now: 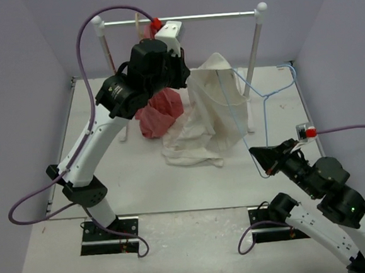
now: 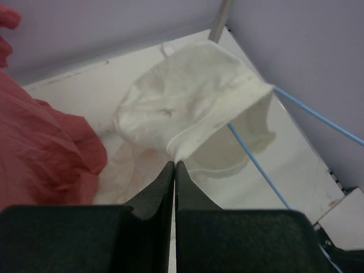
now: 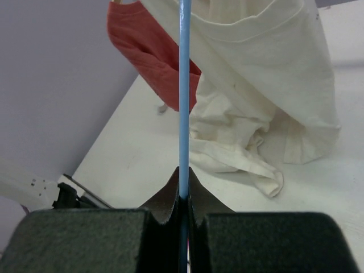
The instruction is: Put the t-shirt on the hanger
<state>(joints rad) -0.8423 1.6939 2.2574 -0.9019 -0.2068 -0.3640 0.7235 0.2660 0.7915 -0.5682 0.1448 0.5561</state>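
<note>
The cream t-shirt (image 1: 209,112) hangs lifted at its top, its lower part piled on the table. My left gripper (image 1: 181,73) is shut on the shirt's edge; in the left wrist view the cloth (image 2: 187,108) spreads from the fingertips (image 2: 174,165). The light-blue wire hanger (image 1: 265,101) has one arm inside the shirt and its hook (image 1: 289,71) at the right. My right gripper (image 1: 260,159) is shut on the hanger's wire, which shows in the right wrist view (image 3: 183,85) rising from the gripper (image 3: 183,176) toward the shirt (image 3: 267,85).
A red garment (image 1: 158,110) hangs from the white rack (image 1: 179,18) behind my left arm and also shows in the wrist views (image 2: 40,153) (image 3: 153,54). The rack's right post (image 1: 254,48) stands just behind the shirt. Purple walls close in on three sides.
</note>
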